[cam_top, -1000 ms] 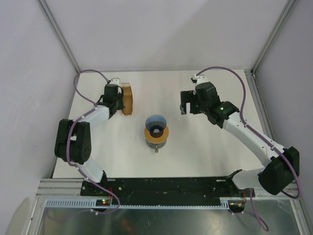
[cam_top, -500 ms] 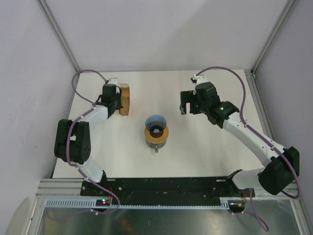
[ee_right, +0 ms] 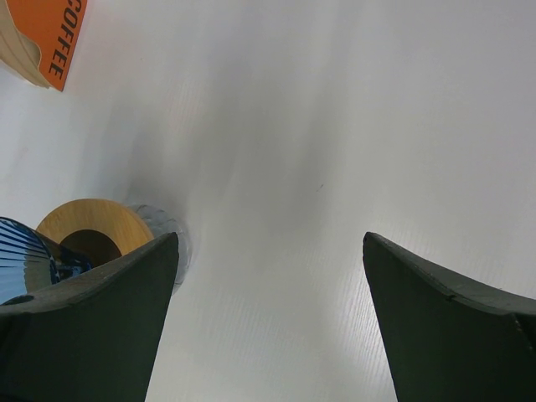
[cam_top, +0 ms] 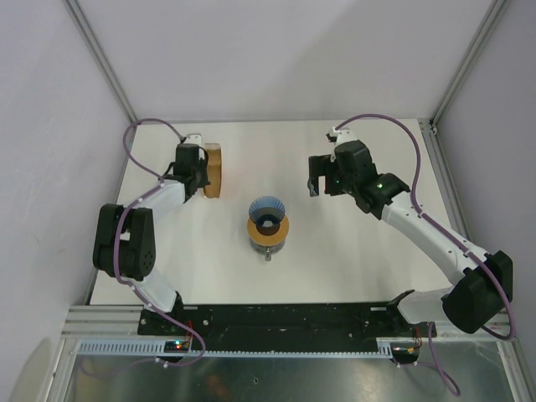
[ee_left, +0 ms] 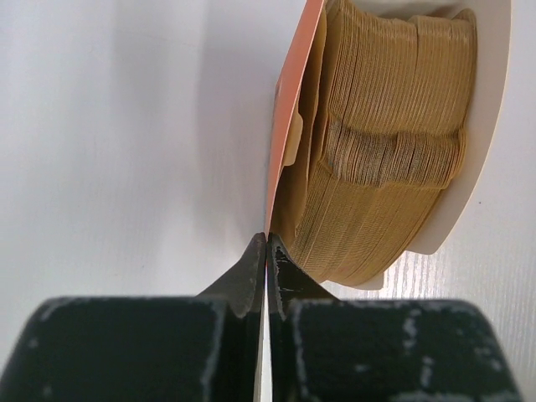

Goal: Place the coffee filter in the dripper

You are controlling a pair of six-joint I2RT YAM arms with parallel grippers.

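The dripper (cam_top: 268,219), a blue ribbed cone on an orange-brown ring collar, stands at the table's middle. It also shows at the lower left of the right wrist view (ee_right: 79,230). A stack of several pale tan coffee filters (ee_left: 377,151) sits inside the orange-brown packet (cam_top: 215,170) at the far left. My left gripper (ee_left: 266,239) is shut, pinching the lower edge of the packet's orange front sheet (ee_left: 289,117). My right gripper (ee_right: 268,243) is open and empty, held above the table to the right of the dripper.
The packet's orange corner with dark lettering (ee_right: 59,38) shows in the right wrist view. White walls and metal frame posts (cam_top: 100,59) close in the table. The arm bases stand at the near edge.
The left gripper and the packet shifted slightly left, and the packet now looks narrower from above. The right arm has not moved.
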